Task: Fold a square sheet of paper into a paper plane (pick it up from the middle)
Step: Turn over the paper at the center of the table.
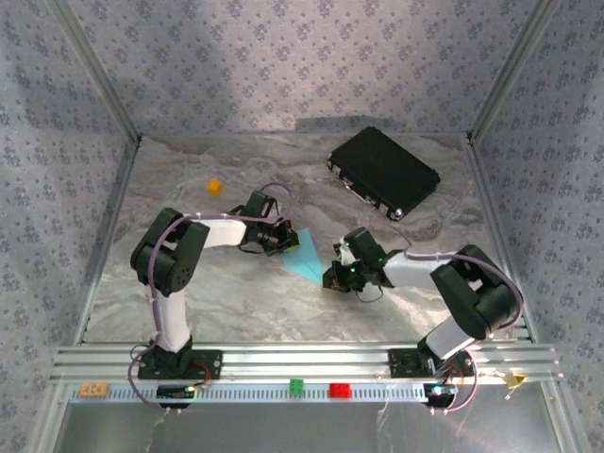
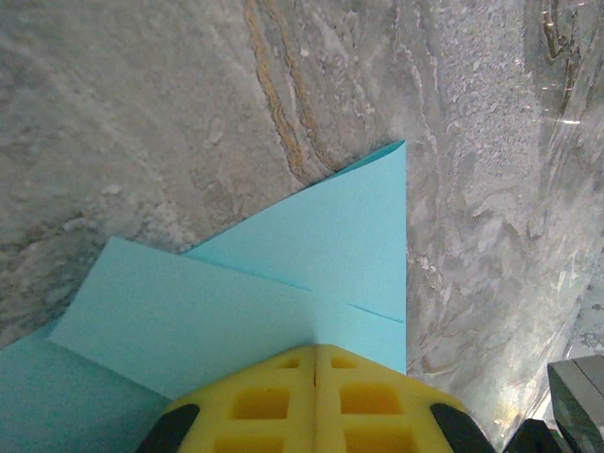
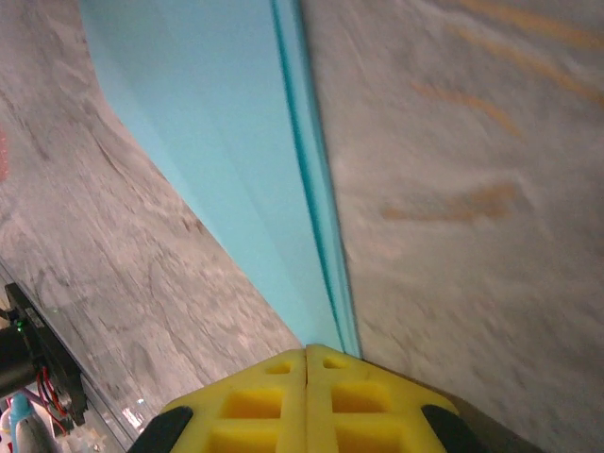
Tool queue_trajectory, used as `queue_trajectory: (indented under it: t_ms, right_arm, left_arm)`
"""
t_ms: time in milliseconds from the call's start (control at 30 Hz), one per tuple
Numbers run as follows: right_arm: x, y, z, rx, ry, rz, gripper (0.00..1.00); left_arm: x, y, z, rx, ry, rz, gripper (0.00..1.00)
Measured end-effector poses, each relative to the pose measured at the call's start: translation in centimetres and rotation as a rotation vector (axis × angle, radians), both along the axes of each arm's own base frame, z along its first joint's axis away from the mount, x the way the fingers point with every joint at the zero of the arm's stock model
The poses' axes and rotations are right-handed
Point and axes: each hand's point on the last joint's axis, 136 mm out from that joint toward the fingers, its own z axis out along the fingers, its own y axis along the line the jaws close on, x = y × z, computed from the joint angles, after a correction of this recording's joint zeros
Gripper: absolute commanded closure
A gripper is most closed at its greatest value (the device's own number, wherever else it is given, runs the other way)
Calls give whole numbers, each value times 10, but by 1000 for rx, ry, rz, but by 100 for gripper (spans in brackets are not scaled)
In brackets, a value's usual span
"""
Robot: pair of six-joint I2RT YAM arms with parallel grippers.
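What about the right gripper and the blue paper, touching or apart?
Touching. In the right wrist view the blue paper narrows straight into the shut tips of the right gripper, no gap.

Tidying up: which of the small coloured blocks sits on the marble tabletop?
The orange cube, alone on the marble table left of the black case; the green block and red block sit on the front rail.

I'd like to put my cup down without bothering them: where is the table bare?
Bare table lies at the front, between the left arm and the right arm, and at the back, between the orange cube and the black case. The middle is crowded: left pincer and right pincer meet at the blue paper.
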Motion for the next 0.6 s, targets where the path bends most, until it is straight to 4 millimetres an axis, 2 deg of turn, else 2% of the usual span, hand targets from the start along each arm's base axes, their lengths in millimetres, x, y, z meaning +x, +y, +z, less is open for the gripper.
queue_trajectory:
  t_ms: [233, 467, 600]
  right_arm:
    - [-10, -13, 7, -3, -2, -28, 91]
    - [-3, -13, 20, 4, 8, -76, 72]
    - [1, -12, 19, 11, 49, -126, 71]
  left_arm:
    - [0, 0, 0, 0, 0, 0, 100]
    - [0, 0, 0, -3, 3, 2, 100]
    - [0, 0, 0, -4, 5, 5, 100]
